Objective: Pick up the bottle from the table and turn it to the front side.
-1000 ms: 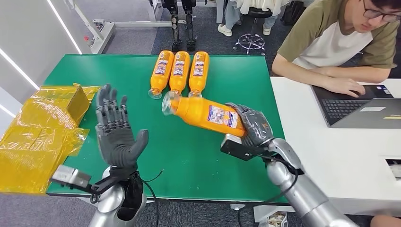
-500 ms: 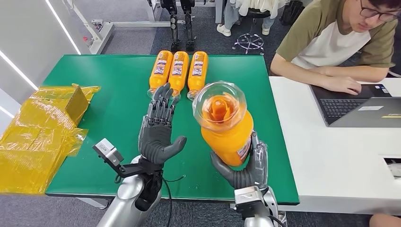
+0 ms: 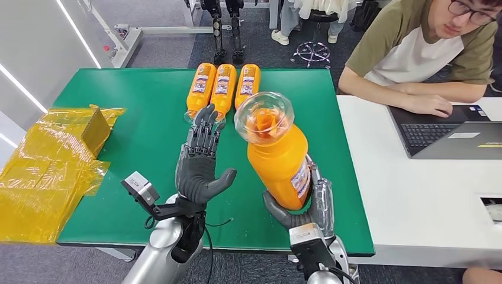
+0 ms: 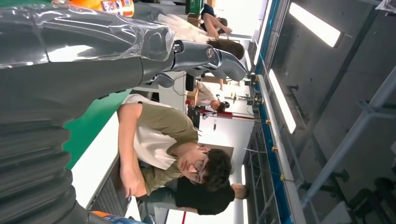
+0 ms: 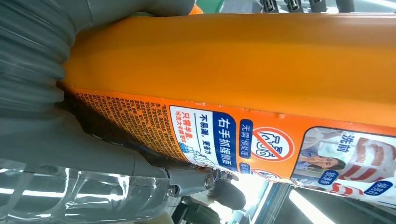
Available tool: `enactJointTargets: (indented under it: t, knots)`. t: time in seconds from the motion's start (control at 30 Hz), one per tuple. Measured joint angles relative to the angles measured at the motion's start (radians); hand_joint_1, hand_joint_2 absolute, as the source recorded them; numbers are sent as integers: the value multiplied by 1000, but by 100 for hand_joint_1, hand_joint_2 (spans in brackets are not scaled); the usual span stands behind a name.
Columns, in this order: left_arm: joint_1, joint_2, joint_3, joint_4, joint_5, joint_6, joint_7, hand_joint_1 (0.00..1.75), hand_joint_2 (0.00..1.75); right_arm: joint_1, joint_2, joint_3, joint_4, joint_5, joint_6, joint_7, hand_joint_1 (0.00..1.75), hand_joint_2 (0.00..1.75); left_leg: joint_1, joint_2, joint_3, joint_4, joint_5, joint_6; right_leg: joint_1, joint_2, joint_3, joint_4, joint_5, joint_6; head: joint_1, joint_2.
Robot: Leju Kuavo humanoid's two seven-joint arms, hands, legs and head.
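- Bottle (image 3: 278, 157): orange, with clear cap toward the head camera; lifted off the green table (image 3: 142, 130), standing nearly upright in the air above the table's near right part, top leaning a little away from the robot's body and toward its left.
- Long axis: close to vertical, running from the right hand (image 3: 305, 210) up to the cap; label visible on the bottle's right flank, so not yet facing forward, by judgement.
- Right hand: wrapped around the bottle's lower part, thumb on one side and fingers on the other, gripping firmly.
- Left hand (image 3: 198, 163): raised over the table, palm turned toward the bottle, fingers straight and spread, holding nothing; just beside the bottle on its left, not touching.
- Coming move, by judgement: a twist about the long axis; bottle lies to the right of the left hand, within close reach, so either a wrist turn of the right hand or a handover to the left seems possible.
- Three more orange bottles (image 3: 224, 89): lying side by side at the table's far edge, caps toward the robot.
- Yellow wrapped package (image 3: 47, 165): at the table's left edge.
- Person (image 3: 426, 53): seated at the white desk on the right, with a laptop (image 3: 450, 133).
- Right wrist view: label (image 5: 261, 140) close up, blue and white print and a red prohibition sign, detail too small in the head view.
- Head view: relation of both hands to the bottle, which the wrist views do not give.
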Motion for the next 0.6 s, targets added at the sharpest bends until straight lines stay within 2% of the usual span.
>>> enactJointTargets:
  t: [0.3,0.6]
  knots:
    - [0,0,0,0,-1,3,0,0,175,2,0,-7,0,9,4,14,175,175,0,0,0,0,0,0,0,0,0,0,0,0,0,0]
    - [25,6,0,-48,-52,51,-3,0,175,5,-17,-72,28,137,127,218,175,175,0,0,0,0,0,0,0,0,0,0,0,0,0,0]
